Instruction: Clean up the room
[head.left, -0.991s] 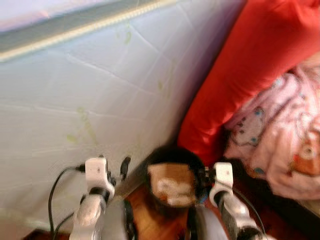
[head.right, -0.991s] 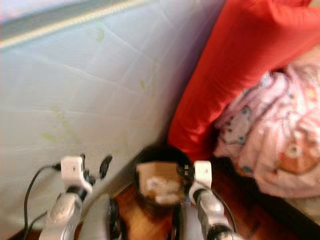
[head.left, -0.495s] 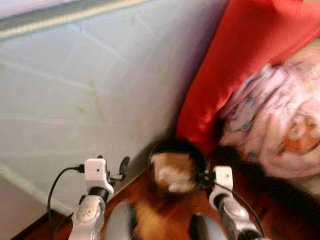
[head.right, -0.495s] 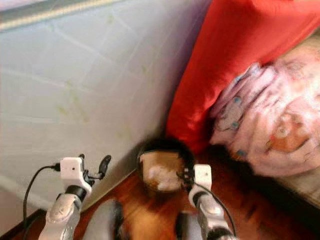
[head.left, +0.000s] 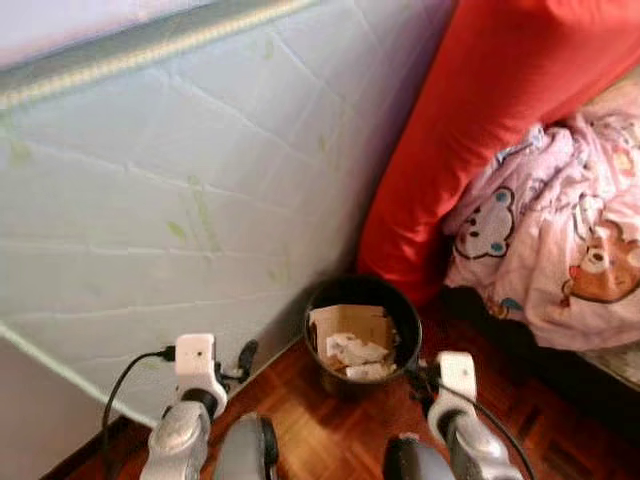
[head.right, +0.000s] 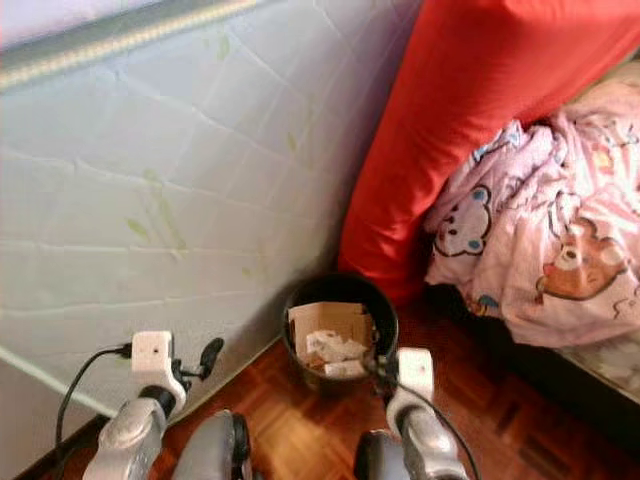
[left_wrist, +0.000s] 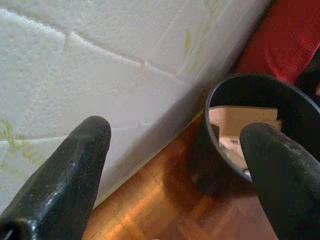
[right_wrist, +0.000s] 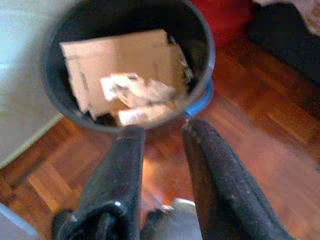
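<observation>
A black waste bin (head.left: 358, 288) stands on the wooden floor against an upright mattress. It holds a piece of brown cardboard (head.left: 350, 325) and crumpled white paper (head.left: 358, 352). My left gripper (left_wrist: 177, 132) hangs open beside the bin (left_wrist: 202, 150), its fingers wide apart with nothing between them. Just short of the bin's near rim (right_wrist: 50, 65), my right gripper (right_wrist: 164, 131) points at it. Its two fingers stand a small gap apart and hold nothing. The cardboard (right_wrist: 125, 55) leans inside the bin.
A white quilted mattress (head.left: 180, 180) leans upright on the left. A large red cushion (head.left: 480, 130) stands behind the bin. A pink bear-print blanket (head.left: 560, 250) hangs over a dark bed base (head.left: 560, 390) on the right. Parquet floor (head.left: 330, 430) lies between my arms.
The whole view has shifted and sharpened, so the camera has moved. The bin looks about the same size and about as far from my grippers as before. Both arms sit lower in the picture.
</observation>
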